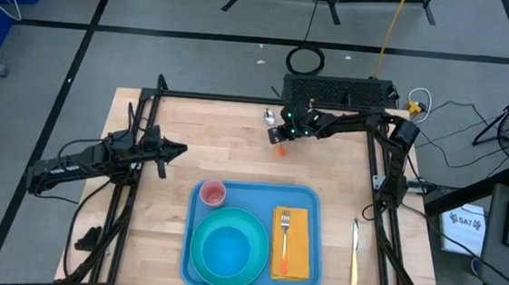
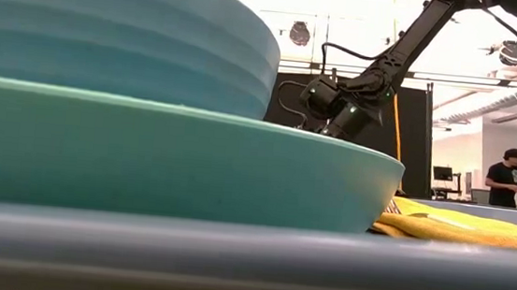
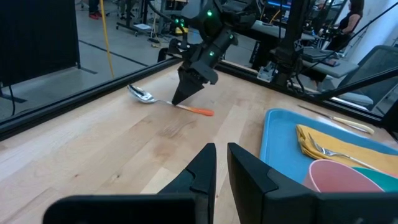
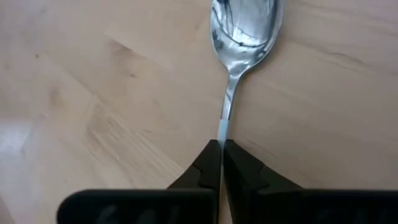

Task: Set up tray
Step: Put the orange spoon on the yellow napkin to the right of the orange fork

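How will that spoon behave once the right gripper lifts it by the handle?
The spoon looks rigid metal, so it likely won't flex. The right gripper pinches its thin neck with the bowl beyond, so it may pivot bowl-down. The polished steel probably slips easily.

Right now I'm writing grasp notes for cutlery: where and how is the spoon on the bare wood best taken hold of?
Grip the spoon on its slim orange handle, coming straight down from above. It lies flat on the table, so only the handle's narrow sides offer purchase; the bowl is wide and rounded. The right gripper is already shut across the neck that way.
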Robot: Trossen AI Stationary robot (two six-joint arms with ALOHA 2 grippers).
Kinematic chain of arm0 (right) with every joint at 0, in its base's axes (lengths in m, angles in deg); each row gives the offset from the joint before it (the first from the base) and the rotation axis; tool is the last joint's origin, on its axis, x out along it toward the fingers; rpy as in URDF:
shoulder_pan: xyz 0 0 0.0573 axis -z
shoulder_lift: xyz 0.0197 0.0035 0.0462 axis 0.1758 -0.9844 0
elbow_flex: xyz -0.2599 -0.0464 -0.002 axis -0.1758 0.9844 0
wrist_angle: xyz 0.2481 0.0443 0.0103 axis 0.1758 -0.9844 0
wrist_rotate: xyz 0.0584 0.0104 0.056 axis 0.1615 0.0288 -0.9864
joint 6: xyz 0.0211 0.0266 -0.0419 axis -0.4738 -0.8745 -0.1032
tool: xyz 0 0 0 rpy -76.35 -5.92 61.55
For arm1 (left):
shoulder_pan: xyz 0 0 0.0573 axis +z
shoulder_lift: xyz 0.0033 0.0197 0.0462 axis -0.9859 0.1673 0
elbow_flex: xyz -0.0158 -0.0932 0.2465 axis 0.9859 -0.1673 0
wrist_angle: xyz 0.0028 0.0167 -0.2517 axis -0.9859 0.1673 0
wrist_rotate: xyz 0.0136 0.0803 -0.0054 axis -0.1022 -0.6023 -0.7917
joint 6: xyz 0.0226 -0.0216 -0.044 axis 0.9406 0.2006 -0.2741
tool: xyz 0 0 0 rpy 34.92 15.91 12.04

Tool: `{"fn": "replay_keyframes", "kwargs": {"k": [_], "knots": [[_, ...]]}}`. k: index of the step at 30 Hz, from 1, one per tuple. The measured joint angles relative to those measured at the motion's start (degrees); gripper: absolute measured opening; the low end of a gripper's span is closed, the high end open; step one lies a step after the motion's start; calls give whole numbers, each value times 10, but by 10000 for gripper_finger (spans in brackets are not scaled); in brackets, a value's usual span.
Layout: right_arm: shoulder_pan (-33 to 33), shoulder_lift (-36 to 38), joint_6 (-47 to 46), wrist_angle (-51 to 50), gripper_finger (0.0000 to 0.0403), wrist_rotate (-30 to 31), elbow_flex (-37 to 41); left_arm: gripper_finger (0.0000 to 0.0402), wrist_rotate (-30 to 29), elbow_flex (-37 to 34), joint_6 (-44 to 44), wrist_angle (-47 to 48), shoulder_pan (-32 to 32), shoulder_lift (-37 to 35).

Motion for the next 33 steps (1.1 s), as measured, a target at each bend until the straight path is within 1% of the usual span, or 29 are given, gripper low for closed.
{"fn": "replay_keyframes", "kwargs": {"k": [2,5,9,12,15,17,21,24,27,29,30,33], "knots": [[-12,-1,5,14,1,2,0,42,0,0,0,-1,0,0],[-32,0,16,36,0,-11,1,42,0,0,0,0,0,0],[-62,25,37,25,1,-9,2,42,0,0,0,0,0,0],[-88,66,54,11,1,30,3,42,0,0,0,0,0,0],[-112,117,67,-7,1,49,2,42,0,0,0,0,0,0],[-132,150,67,-30,1,50,2,42,0,0,0,0,0,0],[-186,219,75,-85,1,109,1,42,0,0,0,0,0,0],[-202,244,72,-143,1,124,1,42,0,0,0,0,0,0],[-200,238,69,-183,1,150,1,42,0,0,0,0,0,0],[-199,216,70,-171,1,150,4,42,0,0,0,0,0,0],[-199,197,75,-162,1,142,4,42,0,0,0,0,0,0],[-192,139,84,-128,1,87,6,42,0,0,0,0,0,0]]}}
